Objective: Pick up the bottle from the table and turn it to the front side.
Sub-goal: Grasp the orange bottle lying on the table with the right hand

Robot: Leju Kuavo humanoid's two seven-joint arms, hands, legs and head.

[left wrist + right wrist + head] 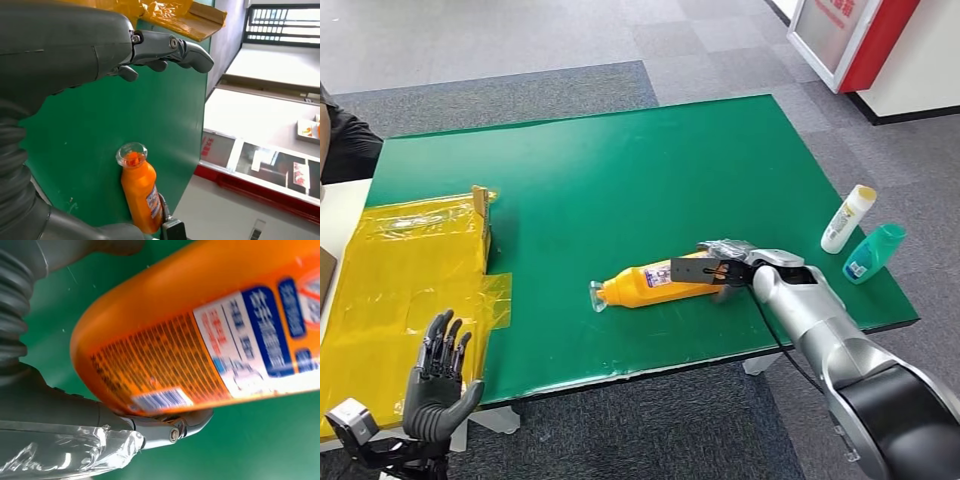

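Head view, going left to right: your left hand (439, 380) waits open and empty at about 7 o'clock, fingers spread upward off the desk (569, 190) beside the yellow plastic wrapping (403, 270), probably kept out of the way. The orange bottle (652, 283) lies on its side near the centre, clear cap toward 9 o'clock and base toward 3 o'clock, where your right hand (720, 265) closes around that base end; a grip there leaves the label free to roll round to the front. Two more bottles, one white (848, 218) and one teal (875, 252), stand at 3 o'clock.
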